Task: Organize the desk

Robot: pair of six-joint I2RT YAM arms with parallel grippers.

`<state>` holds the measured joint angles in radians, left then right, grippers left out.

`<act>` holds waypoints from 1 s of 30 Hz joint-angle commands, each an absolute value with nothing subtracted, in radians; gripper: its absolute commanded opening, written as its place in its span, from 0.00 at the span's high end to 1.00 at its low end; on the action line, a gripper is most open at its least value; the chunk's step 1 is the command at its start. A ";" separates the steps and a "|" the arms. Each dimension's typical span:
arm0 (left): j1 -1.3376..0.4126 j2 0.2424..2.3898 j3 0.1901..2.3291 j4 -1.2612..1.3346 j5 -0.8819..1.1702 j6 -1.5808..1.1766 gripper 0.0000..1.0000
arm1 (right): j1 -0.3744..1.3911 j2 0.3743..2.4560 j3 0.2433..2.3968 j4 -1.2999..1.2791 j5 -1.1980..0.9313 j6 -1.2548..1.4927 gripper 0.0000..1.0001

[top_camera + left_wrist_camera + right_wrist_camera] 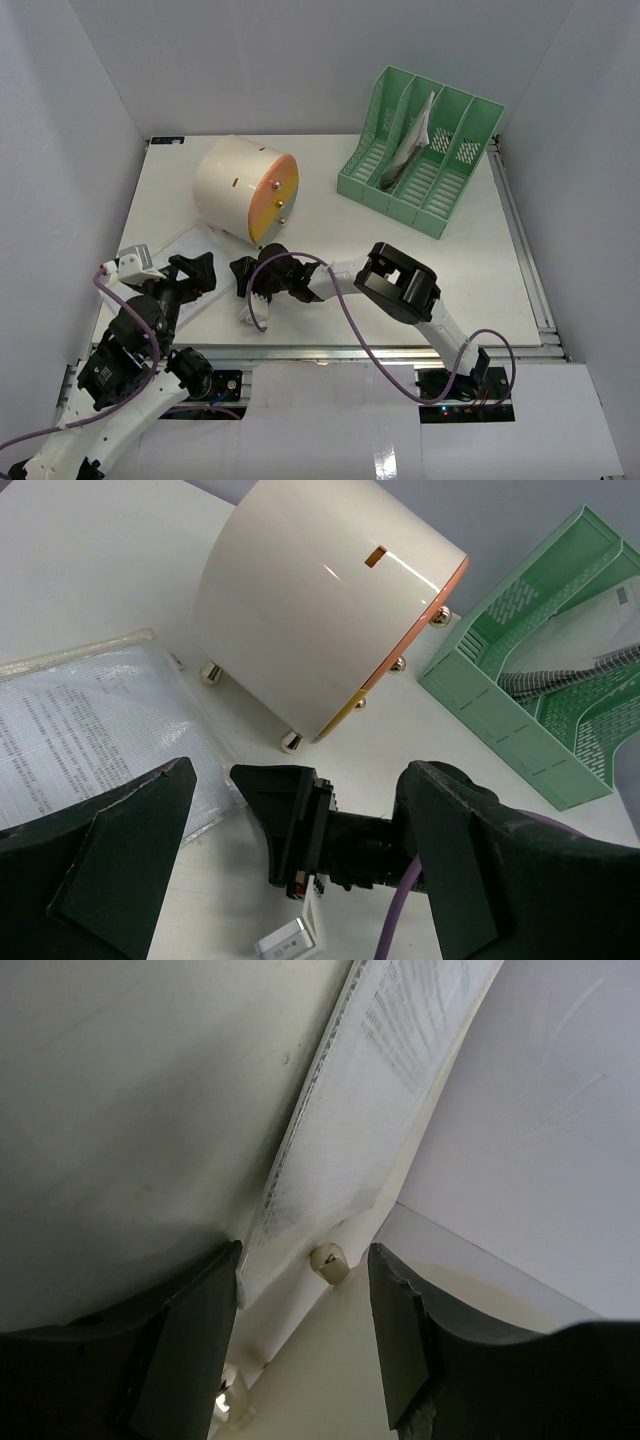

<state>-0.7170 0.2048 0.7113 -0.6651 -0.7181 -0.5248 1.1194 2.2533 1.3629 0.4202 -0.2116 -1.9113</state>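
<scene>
Left gripper (205, 275) waits wide at lower left; right gripper (305, 1260), jaws narrower but apart, faces the edge of the clear plastic document sleeve (90, 730), likely to grasp it.

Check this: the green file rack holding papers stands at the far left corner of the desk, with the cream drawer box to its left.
Wrong corner. The top external view shows the green file rack, holding papers, at the far right corner of the desk, with the cream drawer box to its left.
</scene>
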 commanded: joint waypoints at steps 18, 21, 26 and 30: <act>-0.715 0.198 0.688 -0.661 -0.651 -0.518 0.02 | 1.124 2.201 1.311 0.400 -0.201 -1.809 0.89; -0.715 0.199 0.713 -0.661 -0.627 -0.496 0.02 | 1.131 2.141 1.314 0.360 -0.213 -1.734 0.91; -0.715 0.208 0.788 -0.663 -0.600 -0.452 0.02 | 1.152 2.014 1.308 0.275 -0.236 -1.604 0.92; -0.715 0.238 0.830 -0.660 -0.568 -0.448 0.02 | 1.175 1.921 1.308 0.197 -0.252 -1.476 0.92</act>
